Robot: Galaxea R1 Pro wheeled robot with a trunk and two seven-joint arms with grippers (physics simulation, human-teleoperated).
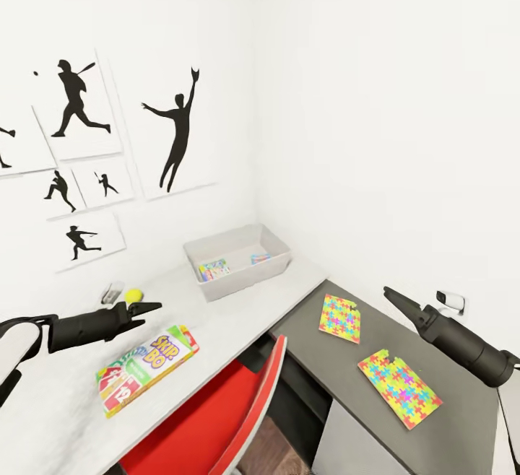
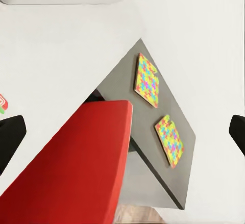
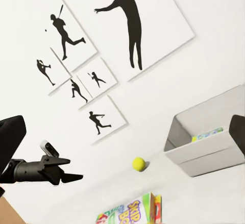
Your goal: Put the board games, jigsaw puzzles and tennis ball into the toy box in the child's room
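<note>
Lying flat on the table (image 1: pixel 238 316), the SKIP-BO box (image 1: pixel 146 368) (thin, stiff, probably light) is best pinched across an overhanging edge. Left gripper (image 1: pixel 148 309) hovers near the tennis ball (image 1: pixel 133 294), fingers apart; right gripper (image 1: pixel 393 295) indeterminate.

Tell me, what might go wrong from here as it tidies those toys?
The tennis ball lies right by the left hand; a nudge could roll it off the table. The red chair stands close under the SKIP-BO box, so an arm reaching low might bump it. The far puzzle lies near the dark desk's edge and could slide off.
</note>
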